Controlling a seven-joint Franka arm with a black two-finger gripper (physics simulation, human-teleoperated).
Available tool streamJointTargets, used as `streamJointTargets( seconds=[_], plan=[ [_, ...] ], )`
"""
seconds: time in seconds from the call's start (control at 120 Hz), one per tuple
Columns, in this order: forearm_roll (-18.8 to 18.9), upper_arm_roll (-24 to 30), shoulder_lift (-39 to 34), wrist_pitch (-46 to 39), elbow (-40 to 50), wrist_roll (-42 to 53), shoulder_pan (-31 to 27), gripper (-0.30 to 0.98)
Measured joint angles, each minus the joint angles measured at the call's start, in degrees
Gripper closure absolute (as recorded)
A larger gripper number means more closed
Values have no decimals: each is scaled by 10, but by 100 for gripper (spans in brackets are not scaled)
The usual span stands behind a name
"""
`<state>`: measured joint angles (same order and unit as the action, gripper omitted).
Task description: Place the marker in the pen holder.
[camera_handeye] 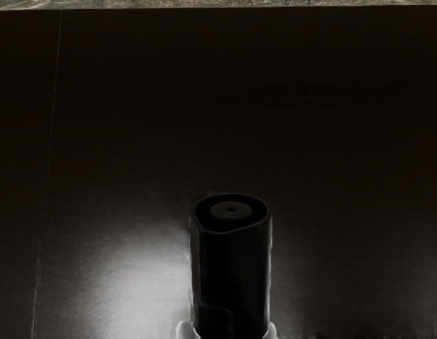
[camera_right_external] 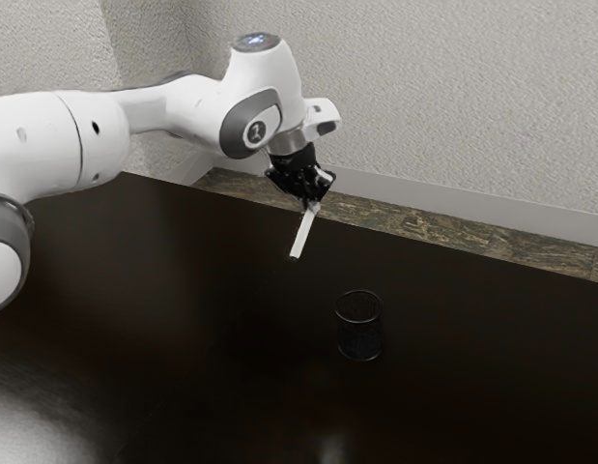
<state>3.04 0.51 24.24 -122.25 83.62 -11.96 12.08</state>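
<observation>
Holding the marker (camera_right_external: pixel 300 235) at a slant above the table (camera_right_external: pixel 173 290), our gripper (camera_right_external: pixel 312 205) is well apart from the pen holder (camera_right_external: pixel 360 345), which stands upright toward the exterior view's right. Lowered at this tilt, the marker could catch the rim and tip the holder; opened short of the mouth, we would drop it outside. Nothing pokes above the holder's rim; its dark inside we cannot read.

In the wrist view, our fingers (camera_handeye: pixel 272 331) pinch the marker from both sides, parted only by its thickness; a bump could swivel it.

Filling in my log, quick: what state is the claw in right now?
Claw: closed, holding the marker.
</observation>
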Motion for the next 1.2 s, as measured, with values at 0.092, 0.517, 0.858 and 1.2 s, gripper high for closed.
streamJointTargets(
  seconds=[0.092,0.517,0.858,1.2],
  plan=[
    [0,1,4,3,-5,-4,27,79],
    [1,0,74,3,-51,-28,72,79],
    [1,-1,79,-1,-44,-45,75,79],
    [-4,0,89,0,-7,-58,74,66]
  ],
)
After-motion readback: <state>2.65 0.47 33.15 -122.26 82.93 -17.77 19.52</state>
